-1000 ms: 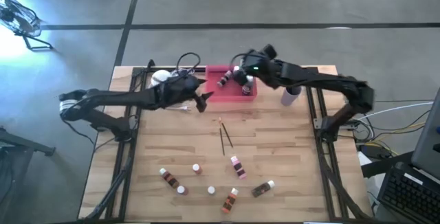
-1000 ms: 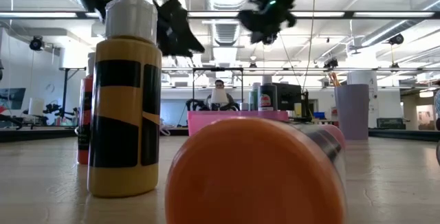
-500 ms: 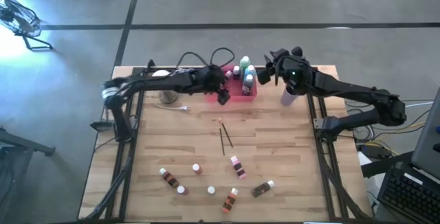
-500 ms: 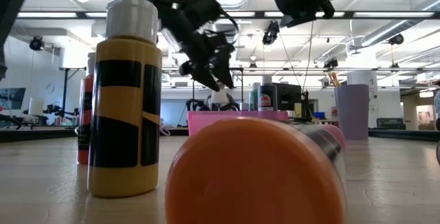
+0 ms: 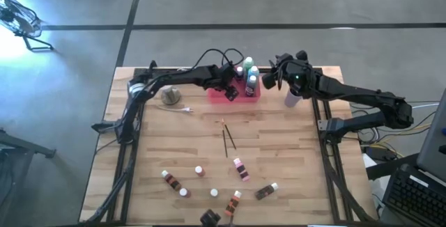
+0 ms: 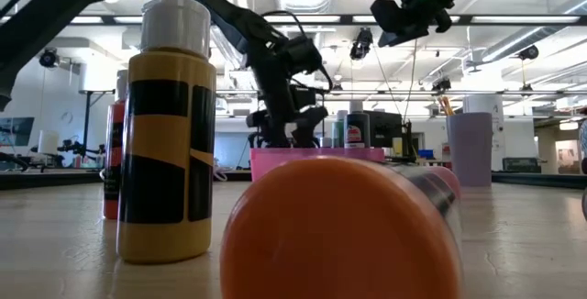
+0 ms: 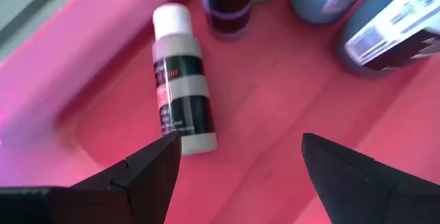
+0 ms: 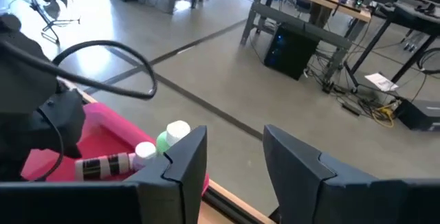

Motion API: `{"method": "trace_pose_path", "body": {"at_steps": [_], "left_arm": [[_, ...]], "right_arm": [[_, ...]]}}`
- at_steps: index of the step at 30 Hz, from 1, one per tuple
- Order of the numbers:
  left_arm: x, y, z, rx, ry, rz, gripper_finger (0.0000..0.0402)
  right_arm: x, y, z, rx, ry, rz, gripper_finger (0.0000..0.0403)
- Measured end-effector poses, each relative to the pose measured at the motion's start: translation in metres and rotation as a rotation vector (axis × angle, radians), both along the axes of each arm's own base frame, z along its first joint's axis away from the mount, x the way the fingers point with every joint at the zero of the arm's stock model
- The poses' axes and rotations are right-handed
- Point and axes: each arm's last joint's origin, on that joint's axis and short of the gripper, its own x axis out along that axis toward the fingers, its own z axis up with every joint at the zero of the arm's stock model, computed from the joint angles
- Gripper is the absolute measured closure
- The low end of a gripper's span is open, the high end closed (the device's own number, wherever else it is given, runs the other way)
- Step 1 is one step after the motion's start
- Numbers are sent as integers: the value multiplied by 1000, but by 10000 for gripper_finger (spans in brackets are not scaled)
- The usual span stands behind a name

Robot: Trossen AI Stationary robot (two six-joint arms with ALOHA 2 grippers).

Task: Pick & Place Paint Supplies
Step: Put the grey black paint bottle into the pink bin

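Observation:
My left gripper [image 5: 228,91] hangs open over the pink tray [image 5: 214,96]; in the left wrist view [image 7: 237,162] its fingers stand above the tray floor, next to a grey-and-black white-capped bottle [image 7: 177,80] lying on its side. Green and blue bottles [image 5: 249,74] stand upright in the tray's far right corner. My right gripper [image 5: 272,79] is open and empty in the air to the right of the tray [image 8: 236,155]. Two thin brushes [image 5: 227,138] lie mid-table. Several small bottles [image 5: 237,166] stand or lie near the near edge.
A lavender cup [image 5: 294,98] stands right of the tray, below my right arm. A round lamp [image 5: 169,95] with its cord [image 5: 185,108] sits left of the tray. In the low view a yellow-black bottle [image 6: 168,134] and an orange bottle's end [image 6: 339,230] fill the foreground.
My left gripper has swung from the left of the tray toward the table's right and far edge, then come down over the tray. My right gripper has pulled back from above the tray toward the table's right and has stayed there since.

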Motion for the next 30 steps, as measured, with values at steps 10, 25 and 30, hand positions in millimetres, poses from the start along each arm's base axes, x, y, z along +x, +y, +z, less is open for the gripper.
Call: {"method": "trace_pose_path", "body": {"at_steps": [10,25,30], "left_arm": [[-7,17,-11,-11,21,59,97],[-2,26,-31,-34,7,54,97],[0,27,-35,-37,4,52,98]], "right_arm": [[-1,-1,0,2,-5,-9,299],[-1,-1,0,2,-8,-9,335],[-1,-1,-1,2,-7,-9,322]]}}
